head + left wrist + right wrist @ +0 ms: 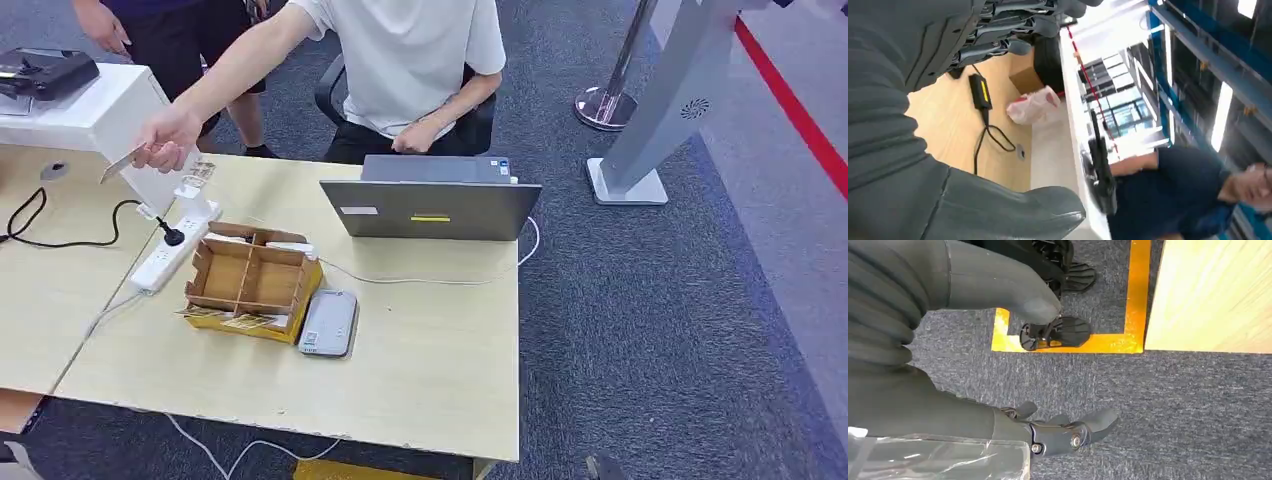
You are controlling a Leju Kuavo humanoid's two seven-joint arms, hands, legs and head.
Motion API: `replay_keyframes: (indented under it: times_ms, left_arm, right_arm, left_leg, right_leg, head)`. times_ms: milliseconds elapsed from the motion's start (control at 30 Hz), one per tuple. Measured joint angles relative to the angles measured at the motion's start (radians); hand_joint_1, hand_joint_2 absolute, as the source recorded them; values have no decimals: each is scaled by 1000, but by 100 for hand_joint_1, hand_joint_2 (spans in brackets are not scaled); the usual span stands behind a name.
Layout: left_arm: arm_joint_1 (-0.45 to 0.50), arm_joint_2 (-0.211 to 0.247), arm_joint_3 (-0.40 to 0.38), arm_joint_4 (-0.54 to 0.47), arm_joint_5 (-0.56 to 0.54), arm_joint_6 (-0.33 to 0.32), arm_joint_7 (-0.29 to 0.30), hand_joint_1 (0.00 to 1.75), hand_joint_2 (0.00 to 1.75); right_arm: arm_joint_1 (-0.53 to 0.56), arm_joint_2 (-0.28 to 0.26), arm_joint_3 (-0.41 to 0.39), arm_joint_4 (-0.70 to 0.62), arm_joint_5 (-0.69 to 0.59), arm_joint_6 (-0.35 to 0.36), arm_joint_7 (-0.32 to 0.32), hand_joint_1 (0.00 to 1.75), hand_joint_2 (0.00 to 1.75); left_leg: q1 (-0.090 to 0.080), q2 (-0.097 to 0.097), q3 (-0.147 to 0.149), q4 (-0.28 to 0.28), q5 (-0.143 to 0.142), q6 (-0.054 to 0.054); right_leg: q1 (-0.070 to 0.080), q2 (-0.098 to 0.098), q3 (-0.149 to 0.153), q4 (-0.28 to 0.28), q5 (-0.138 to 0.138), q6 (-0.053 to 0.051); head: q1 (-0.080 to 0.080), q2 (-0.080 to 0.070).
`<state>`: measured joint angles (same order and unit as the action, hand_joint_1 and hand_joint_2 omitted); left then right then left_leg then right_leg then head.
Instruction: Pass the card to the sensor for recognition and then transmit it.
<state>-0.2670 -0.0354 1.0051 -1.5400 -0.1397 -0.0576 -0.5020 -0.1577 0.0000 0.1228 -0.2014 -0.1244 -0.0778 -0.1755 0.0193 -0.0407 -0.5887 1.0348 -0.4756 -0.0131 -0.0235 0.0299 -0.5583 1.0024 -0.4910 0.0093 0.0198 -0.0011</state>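
Note:
A seated person in a white shirt reaches across the table, and their hand (165,138) holds a pale card (118,165) above the power strip (172,248). A grey flat sensor device (328,323) lies on the wooden table (420,370) beside a cardboard divider box (250,282) with cards in it. My left hand (908,100) is raised near a wooden desk, thumb and fingers (998,30) apart with nothing between them. My right hand (923,340) hangs over grey carpet beside the table edge, its fingers (1068,432) spread and holding nothing.
An open grey laptop (430,208) faces the seated person. A white cabinet (100,110) with a black device (45,72) stands at the left, and a second person stands behind it. Cables cross the table. A stanchion (605,100) and a grey stand (650,130) are at the right.

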Motion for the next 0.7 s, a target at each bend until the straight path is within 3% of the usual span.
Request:
replay_keyframes:
  times_ms: [700]
  left_arm:
    - [-113,135,-470,36,-584,101,265,0,175]
  right_arm:
    - [-10,13,0,0,31,14,20,0,175]
  left_leg:
    - [0,1,0,0,1,0]
  right_leg:
    - [0,1,-1,0,1,-1]
  head:
    - [0,0]
